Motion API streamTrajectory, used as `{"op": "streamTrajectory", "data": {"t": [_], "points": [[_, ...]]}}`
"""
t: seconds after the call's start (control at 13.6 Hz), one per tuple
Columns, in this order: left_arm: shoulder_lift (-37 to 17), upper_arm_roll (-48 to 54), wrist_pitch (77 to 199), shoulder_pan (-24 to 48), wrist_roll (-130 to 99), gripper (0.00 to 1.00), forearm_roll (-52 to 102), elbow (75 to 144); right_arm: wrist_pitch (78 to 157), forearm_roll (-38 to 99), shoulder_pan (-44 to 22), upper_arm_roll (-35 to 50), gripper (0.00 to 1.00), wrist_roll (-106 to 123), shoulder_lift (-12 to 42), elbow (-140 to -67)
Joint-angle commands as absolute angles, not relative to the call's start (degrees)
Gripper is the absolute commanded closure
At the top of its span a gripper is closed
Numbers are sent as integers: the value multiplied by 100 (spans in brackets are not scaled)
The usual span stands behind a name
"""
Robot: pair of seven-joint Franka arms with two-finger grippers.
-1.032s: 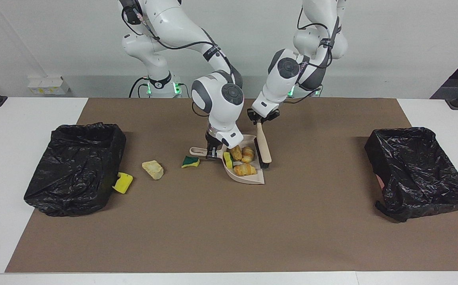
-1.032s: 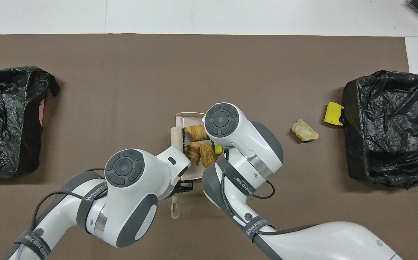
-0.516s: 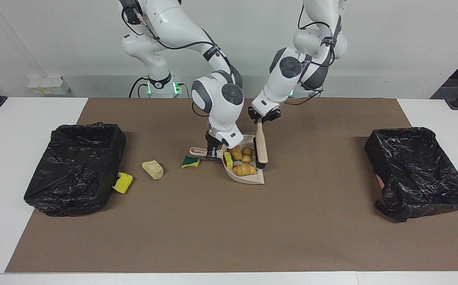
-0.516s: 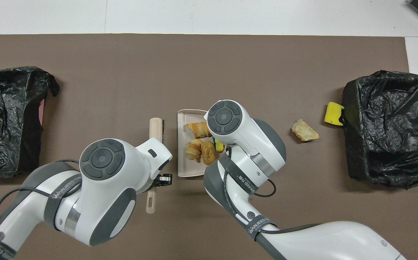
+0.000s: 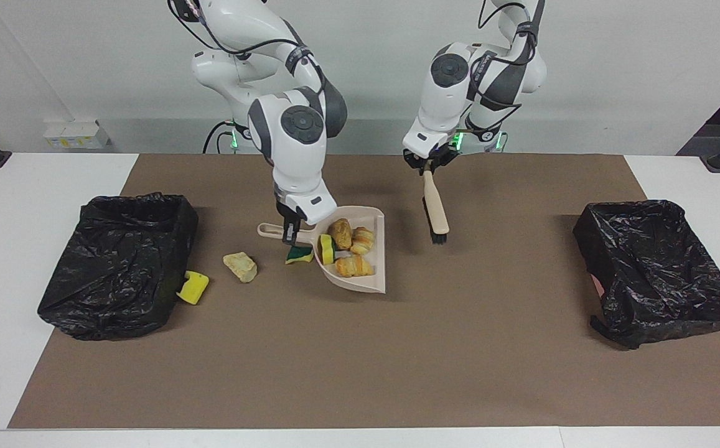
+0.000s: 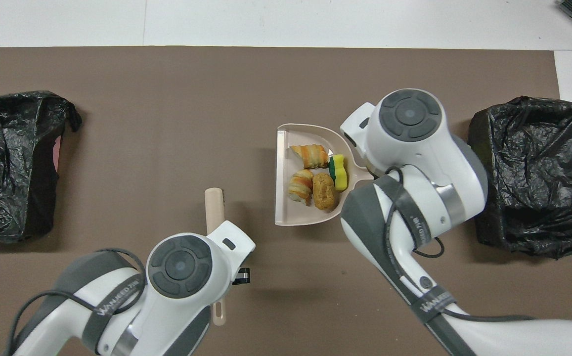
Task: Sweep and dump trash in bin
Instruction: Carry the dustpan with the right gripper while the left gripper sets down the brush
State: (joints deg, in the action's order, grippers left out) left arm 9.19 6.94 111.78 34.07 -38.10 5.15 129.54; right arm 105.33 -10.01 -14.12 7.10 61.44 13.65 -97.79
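Observation:
My right gripper (image 5: 289, 233) is shut on the handle of the beige dustpan (image 5: 378, 264), which hangs well above the mat. In the pan (image 6: 282, 173) lie three golden-brown rolls (image 6: 309, 154) and a yellow-green sponge piece (image 6: 337, 170). More trash lies on the mat toward the right arm's end: a green-yellow sponge (image 5: 299, 254) beside the pan, a pale beige chunk (image 5: 240, 266), and a yellow sponge (image 5: 193, 287) against the black-lined bin (image 5: 117, 261). My left gripper (image 5: 427, 165) is shut on the beige brush (image 5: 435, 210), bristles down above the mat. In the overhead view the right arm hides the loose trash.
A second black-lined bin (image 5: 658, 267) stands at the left arm's end of the brown mat (image 5: 360, 361). In the overhead view the brush (image 6: 213, 207) pokes out from under the left wrist, and the bin (image 6: 528, 173) sits beside the right arm's wrist.
The right gripper has lifted the loaded dustpan and carried it toward the right arm's end. The left gripper has raised the brush away from the pan, toward the left arm's side.

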Motion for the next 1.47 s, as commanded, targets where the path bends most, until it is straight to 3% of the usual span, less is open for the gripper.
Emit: {"op": "streamTrajectory", "data": {"t": [0.0, 0.22, 0.81, 1.11, 1.4], "points": [[792, 633, 11785, 3804, -4069, 100, 500, 13227, 10337, -599, -907, 756, 100, 6835, 1099, -9817], [632, 633, 12486, 4113, -4026, 100, 571, 13673, 9960, -440, -380, 756, 100, 7442, 1011, -9546], [615, 633, 12665, 4131, -3990, 100, 993, 13737, 9589, -597, 1474, 686, 100, 9331, 835, -9325], [589, 633, 12700, 4149, -3929, 100, 993, 13746, 10272, -1659, 2327, 519, 100, 10036, 861, -9325], [404, 624, 12920, 4105, -3920, 100, 993, 13746, 11195, -2967, 2347, 510, 100, 9653, 870, -9387]]}}
